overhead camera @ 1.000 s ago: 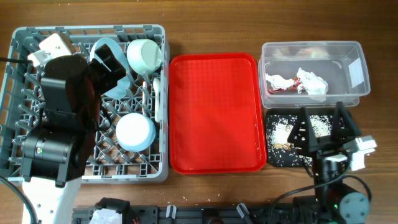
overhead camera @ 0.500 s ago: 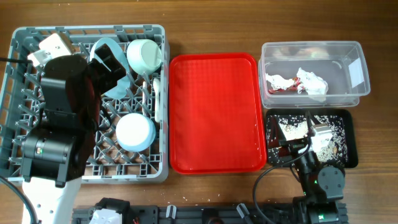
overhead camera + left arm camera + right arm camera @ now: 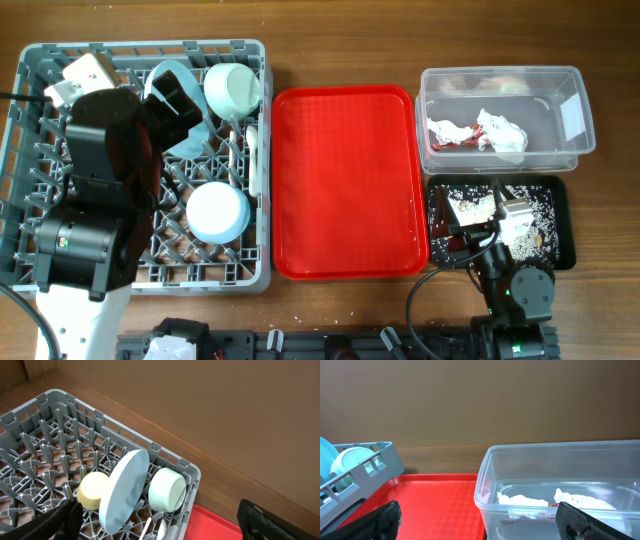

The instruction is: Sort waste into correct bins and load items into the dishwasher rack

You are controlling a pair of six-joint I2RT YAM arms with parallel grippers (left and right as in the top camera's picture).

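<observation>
In the dishwasher rack [image 3: 130,47], the blue plate [image 3: 125,487] is stood on edge between the yellow cup [image 3: 91,492] and the side-lying green bowl [image 3: 167,491], ahead of the wide-open, empty left gripper [image 3: 162,520]. The napkin [image 3: 580,500] is contained in the clear tub [image 3: 530,460], ahead of the wide-open, empty right gripper [image 3: 482,521]. The tub's white label [image 3: 572,116] is not legible.

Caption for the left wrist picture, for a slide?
Blue plate standing on edge between yellow cup and green bowl in the grey rack.
</observation>
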